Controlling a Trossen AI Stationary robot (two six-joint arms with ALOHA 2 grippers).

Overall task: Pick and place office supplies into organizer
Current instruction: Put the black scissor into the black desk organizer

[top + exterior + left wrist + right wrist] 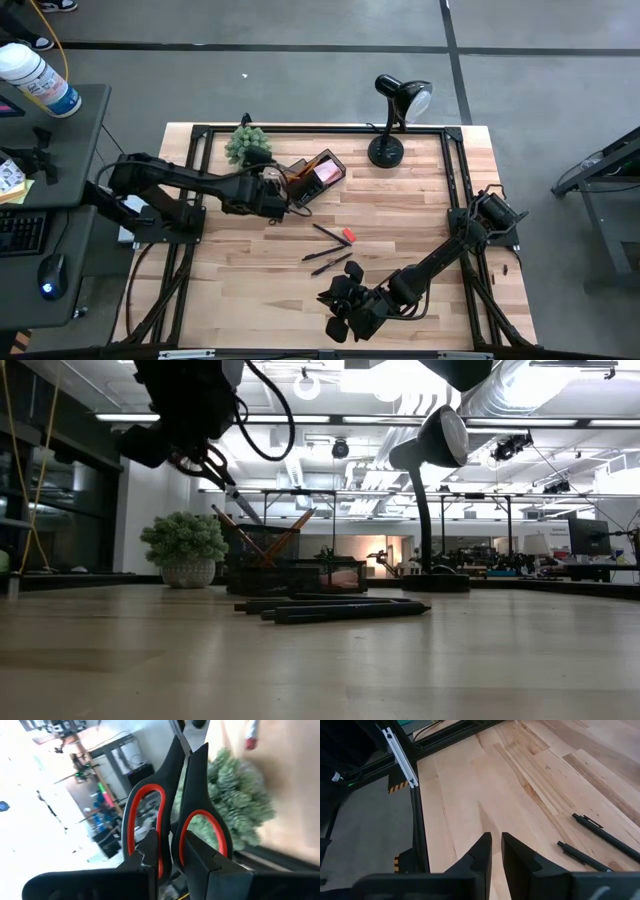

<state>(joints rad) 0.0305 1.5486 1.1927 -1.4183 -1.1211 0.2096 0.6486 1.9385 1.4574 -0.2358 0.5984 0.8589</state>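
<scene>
Red-handled scissors [175,815], clamped in the left gripper [172,862], run lengthwise ahead of its fingers, blades leading toward the organizer [318,172] just beyond.

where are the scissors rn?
The red-handled scissors are held in the left gripper, lifted off the table at its far left, just beside the organizer and near the small green plant.

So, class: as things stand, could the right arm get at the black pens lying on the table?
Probably yes. The right gripper hangs empty and shut near the front edge, and the black pens lie on bare wood just beyond it, with nothing between.
</scene>
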